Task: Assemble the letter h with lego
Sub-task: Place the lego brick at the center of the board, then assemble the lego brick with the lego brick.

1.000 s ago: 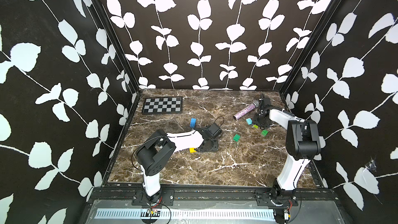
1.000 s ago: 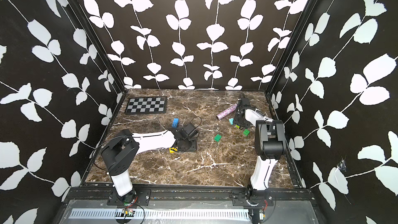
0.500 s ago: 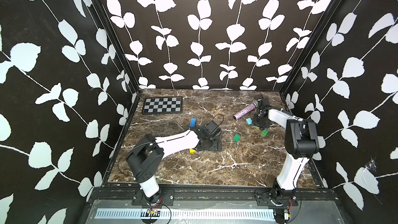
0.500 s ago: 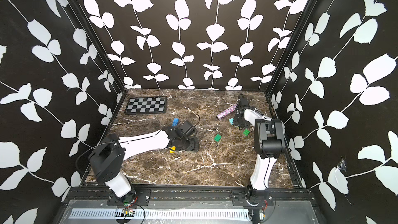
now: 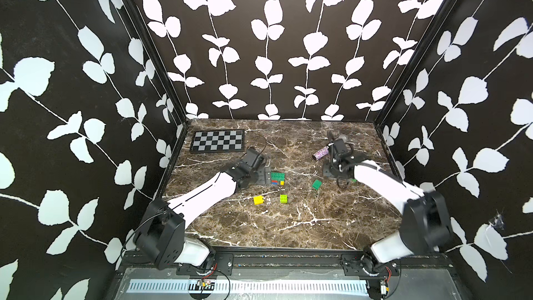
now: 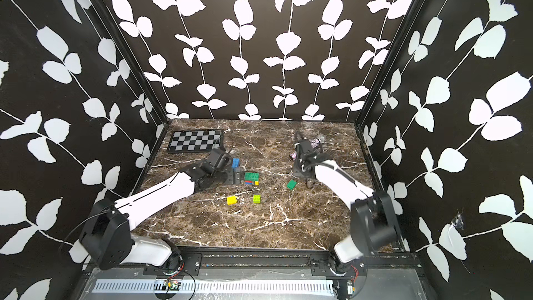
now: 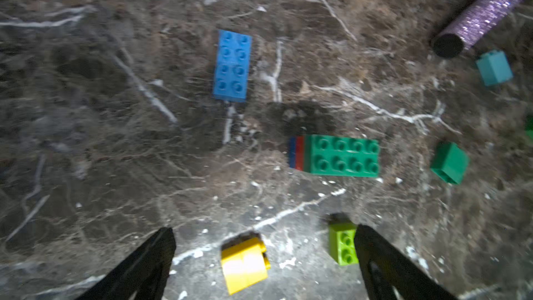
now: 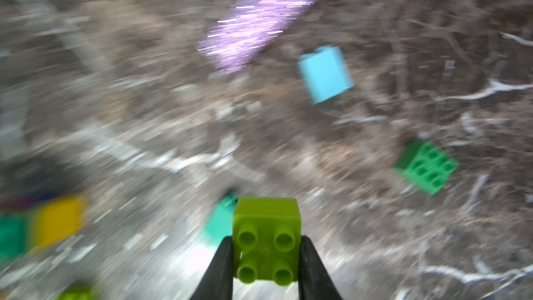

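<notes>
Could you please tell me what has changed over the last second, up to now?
The left gripper opened and drew back from the stack topped by a green eight-stud brick. The right gripper closed on a small lime four-stud brick and moved toward the marble table's middle. The loose yellow brick, lone dark green brick, black-and-grey chequered board and glittery purple microphone stayed put.

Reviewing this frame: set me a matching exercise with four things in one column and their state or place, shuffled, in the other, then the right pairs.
1. left gripper
2. right gripper
3. blue brick
4. chequered board

A. shut on the lime brick
B. far corner of the table, left arm's side
C. open, holding nothing
D. lying studs up, touching no other brick

Pairs: 1-C; 2-A; 3-D; 4-B
</notes>
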Controlling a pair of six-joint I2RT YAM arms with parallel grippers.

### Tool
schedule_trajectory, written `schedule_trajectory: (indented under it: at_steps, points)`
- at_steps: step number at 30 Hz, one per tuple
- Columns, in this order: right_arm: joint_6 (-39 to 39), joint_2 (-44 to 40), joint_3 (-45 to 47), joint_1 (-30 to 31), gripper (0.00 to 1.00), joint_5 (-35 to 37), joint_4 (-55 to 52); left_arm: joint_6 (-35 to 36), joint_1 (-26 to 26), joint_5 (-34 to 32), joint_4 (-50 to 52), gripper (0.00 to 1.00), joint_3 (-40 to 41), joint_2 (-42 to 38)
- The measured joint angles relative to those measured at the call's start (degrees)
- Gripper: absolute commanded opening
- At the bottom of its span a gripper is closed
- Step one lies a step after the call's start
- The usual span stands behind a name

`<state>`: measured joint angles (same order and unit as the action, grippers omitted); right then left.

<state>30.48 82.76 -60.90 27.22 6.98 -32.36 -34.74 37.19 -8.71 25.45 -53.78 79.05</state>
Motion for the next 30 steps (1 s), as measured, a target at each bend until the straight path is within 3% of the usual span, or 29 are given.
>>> schedule_trajectory:
  at_steps: [3, 6, 13, 20, 30]
  points:
    - [4.42, -5.2, 1.73, 9.46, 0.03, -0.46, -0.07, -1.11, -0.26, -2.93, -1.22, 0.99, 4.09, -1.64]
    - [9.55, -4.24, 2.12, 18.03, 0.03, -0.04, 0.04, -3.13, -0.42, -4.59, -1.79, 0.99, 6.45, -1.73]
    - [18.14, 12.37, -6.67, 32.5, 0.05, 1.4, -0.13, -8.28, -2.16, -6.99, -1.77, 0.99, 7.85, -2.84]
    - [21.7, 24.44, -18.88, 35.41, 0.07, 3.04, -3.02, -11.37, -5.97, -4.9, -1.79, 0.99, 10.21, -4.59]
    - [24.09, 25.94, -21.14, 35.47, 0.08, 7.78, -9.42, -12.7, -6.6, -1.05, -2.32, 0.99, 10.34, -3.58]
